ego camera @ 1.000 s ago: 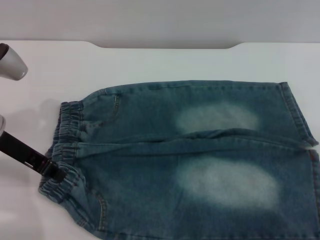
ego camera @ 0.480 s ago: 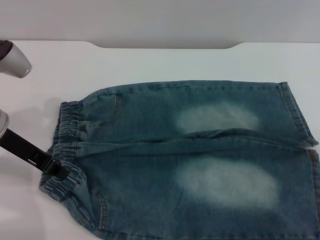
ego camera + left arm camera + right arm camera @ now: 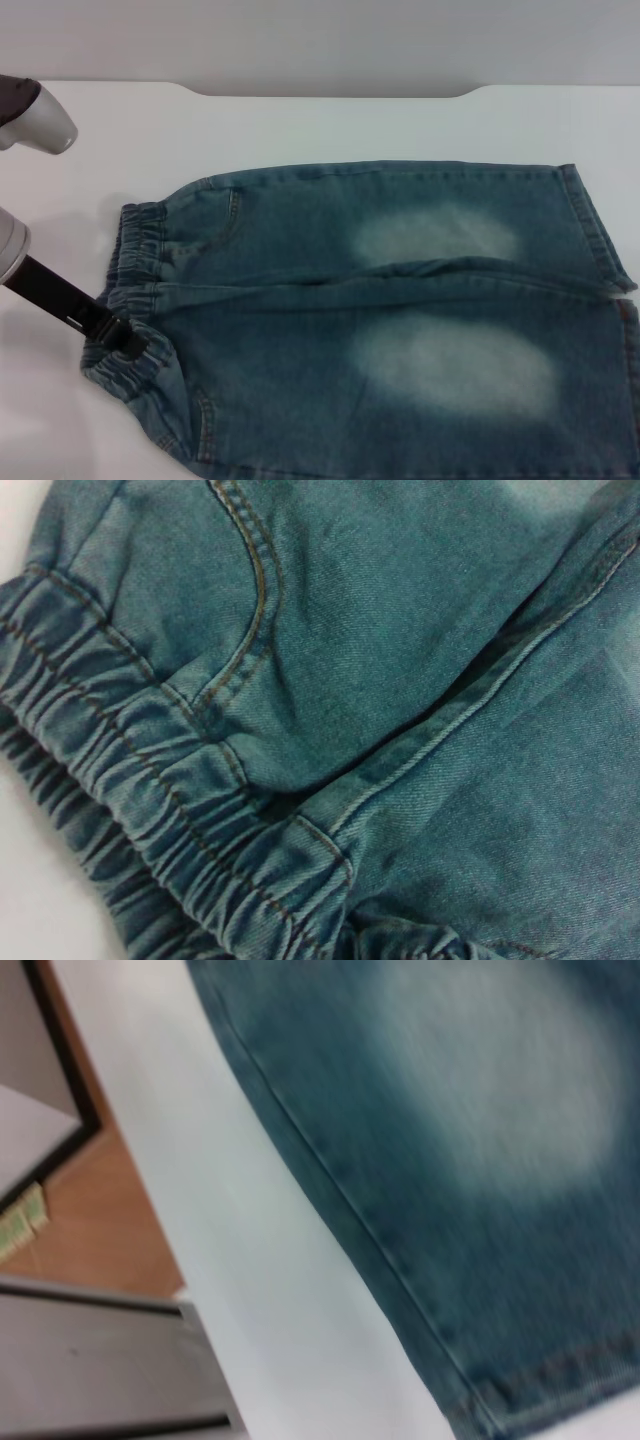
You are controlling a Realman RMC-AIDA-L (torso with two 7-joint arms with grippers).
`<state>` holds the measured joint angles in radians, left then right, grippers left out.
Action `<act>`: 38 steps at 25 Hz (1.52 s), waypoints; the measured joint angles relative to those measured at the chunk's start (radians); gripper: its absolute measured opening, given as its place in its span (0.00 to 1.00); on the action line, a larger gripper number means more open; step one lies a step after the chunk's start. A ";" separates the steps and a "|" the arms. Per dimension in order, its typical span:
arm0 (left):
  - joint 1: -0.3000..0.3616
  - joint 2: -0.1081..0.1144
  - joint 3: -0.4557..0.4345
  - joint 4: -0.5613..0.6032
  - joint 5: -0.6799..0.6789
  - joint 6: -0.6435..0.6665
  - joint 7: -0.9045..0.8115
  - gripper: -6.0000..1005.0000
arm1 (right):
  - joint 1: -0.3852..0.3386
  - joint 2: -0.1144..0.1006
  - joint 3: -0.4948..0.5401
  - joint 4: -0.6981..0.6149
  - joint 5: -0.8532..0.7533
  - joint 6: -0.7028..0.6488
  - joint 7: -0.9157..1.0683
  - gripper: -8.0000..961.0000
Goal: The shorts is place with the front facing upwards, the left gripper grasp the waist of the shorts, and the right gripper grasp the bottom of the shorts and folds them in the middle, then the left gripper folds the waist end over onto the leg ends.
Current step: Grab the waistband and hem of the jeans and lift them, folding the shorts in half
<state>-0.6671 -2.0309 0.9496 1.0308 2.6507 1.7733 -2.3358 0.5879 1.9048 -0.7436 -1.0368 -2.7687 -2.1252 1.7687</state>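
**Left gripper holds the waist**

Nearest the robot, the left gripper point(image 3: 128, 345) has barely moved at the near corner of the waist point(image 3: 135, 290) since a second ago; its black tip still lies on the gathered band, and the wrist behind it has moved inward only slightly. Its fingers are pinching the cloth, though only one dark finger shows from the head view and the left wrist view shows none at all, only ruffled elastic and a pocket seam. I judge the grasp of the waist is already made

The shorts point(image 3: 400, 320) lie flat on the white table point(image 3: 300, 125), waist to the robot's left, leg ends point(image 3: 600, 250) to its right (the cloth itself has barely shifted between frames, only a small crease near the pocket)

The right gripper is not seen; its wrist view shows just a side seam of the shorts and the table edge, so the hem grasp seems still to come
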 joint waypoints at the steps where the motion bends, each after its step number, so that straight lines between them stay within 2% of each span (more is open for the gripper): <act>1: 0.000 -0.001 0.000 0.000 0.000 0.000 0.001 0.04 | 0.000 0.008 -0.001 0.003 -0.030 0.014 0.000 0.60; 5: -0.001 -0.002 0.000 0.000 0.000 -0.001 0.001 0.04 | 0.009 0.018 -0.010 0.043 -0.093 0.046 -0.001 0.60; 11: -0.002 -0.008 0.005 0.000 0.000 -0.004 0.001 0.04 | 0.014 0.020 -0.012 0.064 -0.098 0.056 -0.004 0.60; 19: -0.003 -0.012 0.009 0.000 0.000 -0.007 0.001 0.04 | 0.026 0.033 -0.022 0.099 -0.099 0.081 -0.015 0.60; 23: -0.003 -0.012 0.009 0.000 0.000 -0.008 0.001 0.04 | 0.039 0.033 -0.030 0.146 -0.099 0.104 -0.015 0.60; 38: -0.008 -0.008 0.011 -0.002 0.000 -0.005 0.001 0.04 | 0.036 0.044 -0.052 0.184 -0.108 0.148 -0.008 0.60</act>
<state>-0.6754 -2.0385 0.9603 1.0293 2.6507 1.7687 -2.3346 0.6240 1.9491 -0.7961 -0.8528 -2.8763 -1.9775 1.7610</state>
